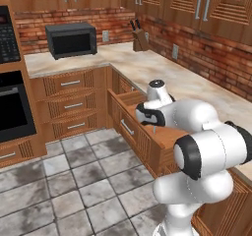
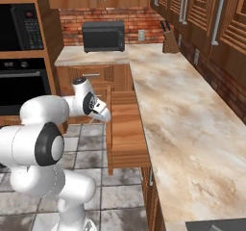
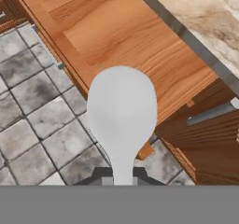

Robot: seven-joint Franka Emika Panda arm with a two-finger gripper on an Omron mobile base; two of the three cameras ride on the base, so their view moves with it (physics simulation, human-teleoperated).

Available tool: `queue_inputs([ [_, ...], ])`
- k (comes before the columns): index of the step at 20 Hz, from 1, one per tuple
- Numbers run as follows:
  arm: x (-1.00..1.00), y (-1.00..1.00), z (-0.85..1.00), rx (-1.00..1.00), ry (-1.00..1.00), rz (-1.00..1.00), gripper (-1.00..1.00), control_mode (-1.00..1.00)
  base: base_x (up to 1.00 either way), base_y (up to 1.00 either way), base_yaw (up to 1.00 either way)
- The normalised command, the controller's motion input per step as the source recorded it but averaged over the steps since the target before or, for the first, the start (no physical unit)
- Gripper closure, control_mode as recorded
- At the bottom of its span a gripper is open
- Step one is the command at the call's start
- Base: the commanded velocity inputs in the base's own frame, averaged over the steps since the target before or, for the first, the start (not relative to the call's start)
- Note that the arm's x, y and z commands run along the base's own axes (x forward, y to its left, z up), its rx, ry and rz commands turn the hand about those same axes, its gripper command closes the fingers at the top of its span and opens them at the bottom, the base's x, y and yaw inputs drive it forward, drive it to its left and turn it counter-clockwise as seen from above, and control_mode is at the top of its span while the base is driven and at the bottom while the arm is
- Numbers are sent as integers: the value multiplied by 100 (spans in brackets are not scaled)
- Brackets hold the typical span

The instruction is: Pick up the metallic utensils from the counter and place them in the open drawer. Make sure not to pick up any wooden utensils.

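your gripper (image 3: 122,181) is clamped on the spoon (image 3: 122,113) by its thin neck, bowl out front over the drawer (image 3: 116,36) front edge. it looks light, stiff and slick, so it may pivot in the pinch; hold nearer mid-handle if you regrip.

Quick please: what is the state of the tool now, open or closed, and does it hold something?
Tool: closed on the silver spoon, held above the front edge of the open drawer.
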Motion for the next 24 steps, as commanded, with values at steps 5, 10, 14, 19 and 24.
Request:
queue_inputs([
  [5, 18, -22, -34, -1, 19, 0, 100, -100, 0, 0, 0],
  [10, 16, -37, -29, 0, 19, 2, 100, -100, 0, 0, 0],
  [14, 13, -24, -39, 0, 16, 0, 100, -100, 0, 0, 0],
  [19, 10, -8, -49, 0, 9, 1, 100, -100, 0, 0, 0],
  [24, 15, -1, -50, 0, 7, 2, 100, -100, 0, 0, 0],
])
